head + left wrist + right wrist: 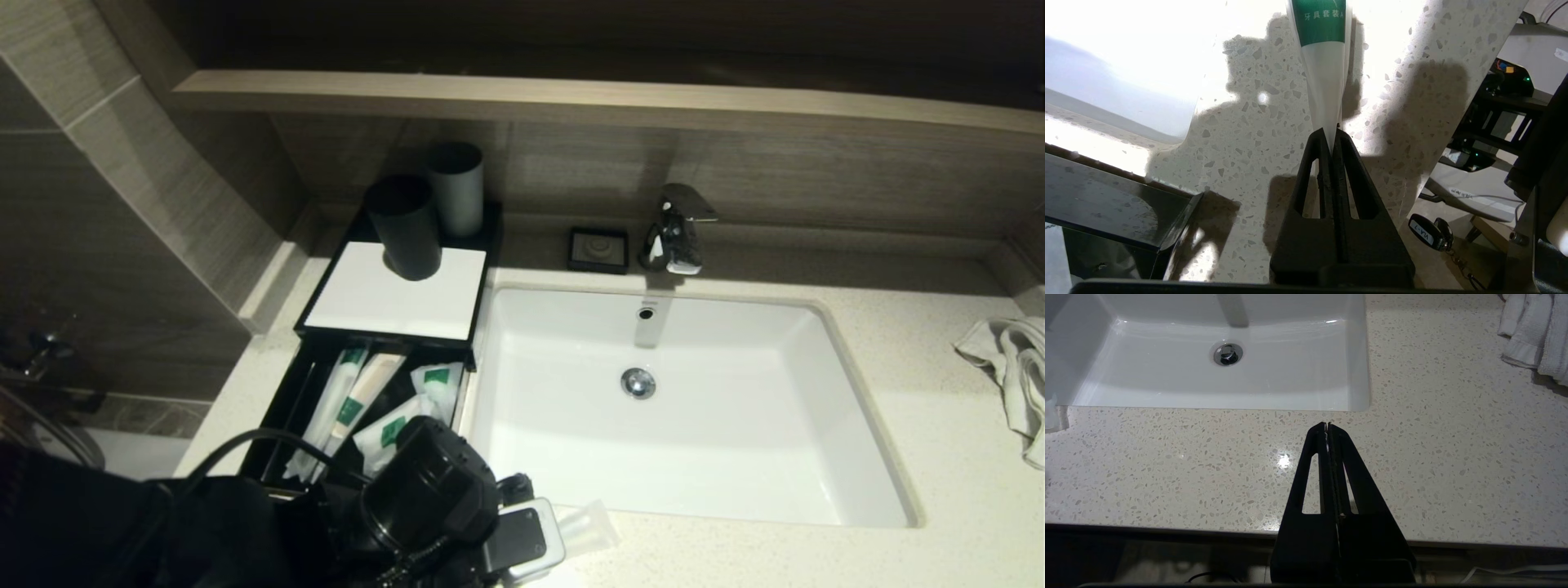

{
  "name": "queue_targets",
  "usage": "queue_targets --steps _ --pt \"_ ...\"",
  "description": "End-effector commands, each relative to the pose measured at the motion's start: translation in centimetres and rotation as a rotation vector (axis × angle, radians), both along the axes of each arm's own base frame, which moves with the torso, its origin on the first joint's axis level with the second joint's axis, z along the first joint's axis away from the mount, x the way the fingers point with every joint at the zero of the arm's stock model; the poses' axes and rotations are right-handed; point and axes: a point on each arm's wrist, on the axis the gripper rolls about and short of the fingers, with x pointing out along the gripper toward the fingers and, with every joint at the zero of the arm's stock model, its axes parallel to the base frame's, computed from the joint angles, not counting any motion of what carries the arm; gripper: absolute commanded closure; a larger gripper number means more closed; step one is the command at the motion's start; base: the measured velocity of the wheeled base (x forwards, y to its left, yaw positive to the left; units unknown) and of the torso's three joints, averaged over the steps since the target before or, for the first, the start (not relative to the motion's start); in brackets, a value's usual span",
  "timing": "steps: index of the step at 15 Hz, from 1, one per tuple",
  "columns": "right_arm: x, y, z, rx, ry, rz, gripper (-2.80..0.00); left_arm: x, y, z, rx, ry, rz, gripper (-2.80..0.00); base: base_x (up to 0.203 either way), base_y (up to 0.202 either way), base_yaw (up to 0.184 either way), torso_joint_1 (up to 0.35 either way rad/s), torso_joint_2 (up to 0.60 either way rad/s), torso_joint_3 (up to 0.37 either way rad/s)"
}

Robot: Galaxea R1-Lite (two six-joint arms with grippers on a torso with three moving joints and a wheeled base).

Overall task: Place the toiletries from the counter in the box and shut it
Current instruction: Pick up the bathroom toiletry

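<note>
The black box (pixel 490 245) stands left of the sink, its drawer (pixel 273 425) pulled open toward me. Several white packets with green labels (pixel 351 400) lie in the drawer. My left gripper (pixel 1331 134) is shut on the end of a white packet with a green band (pixel 1323 61), just above the speckled counter (pixel 1249 163) right of the drawer's corner (pixel 1126 212). In the head view the left wrist (pixel 424 498) hides the fingers; the packet (pixel 588 523) sticks out toward the sink's front rim. My right gripper (pixel 1327 425) is shut and empty over the counter's front edge.
The white sink (pixel 824 314) fills the middle, with a chrome faucet (pixel 673 229) and a black soap dish (pixel 598 249) behind it. Two dark cups (pixel 404 224) stand on the box's white top (pixel 392 302). A white towel (pixel 1012 367) lies at the far right.
</note>
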Motion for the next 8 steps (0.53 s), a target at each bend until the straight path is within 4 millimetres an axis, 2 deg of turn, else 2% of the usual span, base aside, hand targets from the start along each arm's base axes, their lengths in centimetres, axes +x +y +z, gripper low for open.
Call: queue_targets --steps 1,4,8 --pt "0.0 0.0 0.0 0.0 -0.001 0.0 0.0 0.2 -0.2 0.3 -0.02 -0.013 0.003 0.0 0.0 0.0 0.0 0.0 0.0 0.0" --pt "0.0 0.0 0.0 0.0 0.002 0.0 0.0 0.3 -0.3 0.7 -0.048 -0.032 0.005 0.0 0.0 0.0 0.0 0.0 0.0 0.0" --pt "0.0 0.0 0.0 0.0 0.002 0.0 0.0 0.8 -0.7 2.4 -0.105 -0.071 0.02 0.0 0.0 0.0 0.0 0.0 0.0 0.0"
